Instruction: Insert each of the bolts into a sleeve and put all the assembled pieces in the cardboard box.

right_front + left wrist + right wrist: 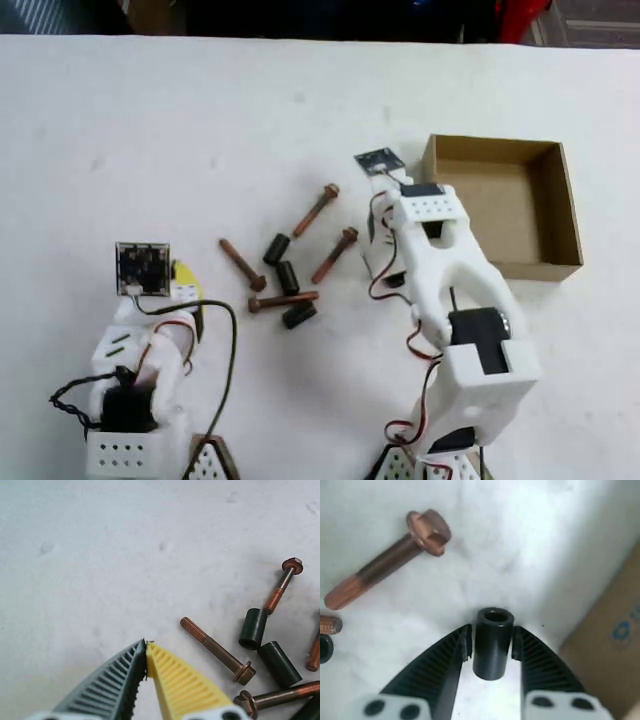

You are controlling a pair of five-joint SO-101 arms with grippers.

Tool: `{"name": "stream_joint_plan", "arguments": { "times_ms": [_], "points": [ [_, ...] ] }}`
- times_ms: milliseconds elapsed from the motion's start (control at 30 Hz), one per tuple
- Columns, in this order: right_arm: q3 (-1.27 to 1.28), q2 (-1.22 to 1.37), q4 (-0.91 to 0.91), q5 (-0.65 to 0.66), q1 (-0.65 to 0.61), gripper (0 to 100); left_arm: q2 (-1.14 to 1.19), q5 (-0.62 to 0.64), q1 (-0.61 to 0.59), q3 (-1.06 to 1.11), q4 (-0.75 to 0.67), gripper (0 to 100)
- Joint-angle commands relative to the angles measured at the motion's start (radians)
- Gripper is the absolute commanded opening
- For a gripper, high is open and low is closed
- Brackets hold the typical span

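right end effector (492,649) pinching a black sleeve (492,639) upright beside the cardboard box (566,215) | left end effector (146,651) clenched, empty, near loose bolts (218,650) | risk: tip-only grip, the round sleeve could prob squirt out or tilt

High view looking down over table (150,110), both wrist views close above it, all sharing bolts (318,210)

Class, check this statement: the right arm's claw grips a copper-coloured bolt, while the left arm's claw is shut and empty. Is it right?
Not quite. The right wrist view shows the right arm's claw gripping an upright black cylindrical sleeve, not a bolt. The left arm's claw is shut and empty, as stated.
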Motion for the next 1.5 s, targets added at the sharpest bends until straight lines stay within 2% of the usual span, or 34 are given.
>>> {"name": "stream_joint_plan", "arguments": {
  "times_ms": [0,167,533,633,867,1167,1467],
  "points": [
    [-0.002,0.001,-0.018,0.012,-0.018,12.9,-0.012,-0.009,-0.001,-0.009,-0.026,2],
    [-0.005,0.001,-0.022,0.012,-0.071,10.8,-0.012,-0.009,-0.001,-0.009,-0.025,2],
    [-0.005,0.001,-0.018,0.012,-0.065,9.8,-0.012,-0.009,-0.001,-0.009,-0.025,2],
    [-0.005,0.001,-0.018,0.012,-0.062,1.8,-0.012,-0.009,-0.001,-0.009,-0.023,2],
    [-0.023,-0.051,0.005,0.012,-0.064,1.6,-0.012,-0.009,-0.001,-0.009,-0.021,2],
    [-0.104,-0.328,0.194,0.012,-0.065,1.6,-0.012,-0.009,0.001,-0.008,-0.021,2],
    [-0.103,-0.763,0.358,0.012,-0.071,1.6,-0.012,-0.009,0.001,-0.008,-0.021,2]
  ]
}}
